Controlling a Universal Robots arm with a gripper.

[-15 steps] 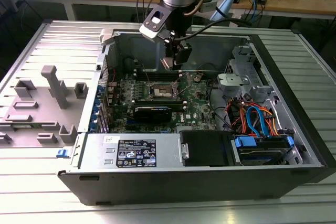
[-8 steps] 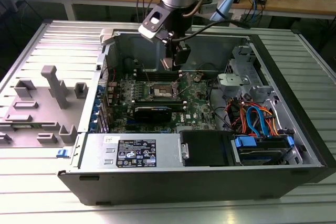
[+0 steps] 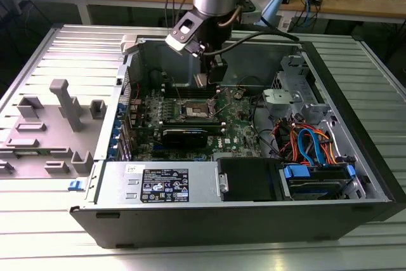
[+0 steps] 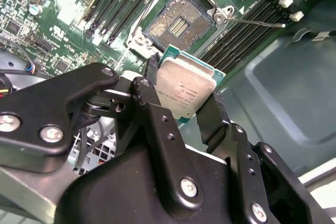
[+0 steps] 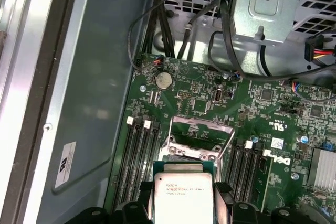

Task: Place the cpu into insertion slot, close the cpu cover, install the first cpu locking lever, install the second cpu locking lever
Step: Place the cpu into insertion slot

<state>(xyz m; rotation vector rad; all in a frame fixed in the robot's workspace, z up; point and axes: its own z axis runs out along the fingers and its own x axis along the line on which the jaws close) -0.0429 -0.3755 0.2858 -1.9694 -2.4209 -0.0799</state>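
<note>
I have the cpu clamped by its edges in the claw, metal lid facing the camera in both wrist views. It is held in the air above the motherboard. In the exterior view it sits upper middle of frame, just above the insertion slot and clear of it. The slot's contact field is bare, and the cpu cover appears raised. I judge the first step, placing, is in hand. Seating, in my judgement, calls for the chip level and squared to the slot, with no pressing.
</note>
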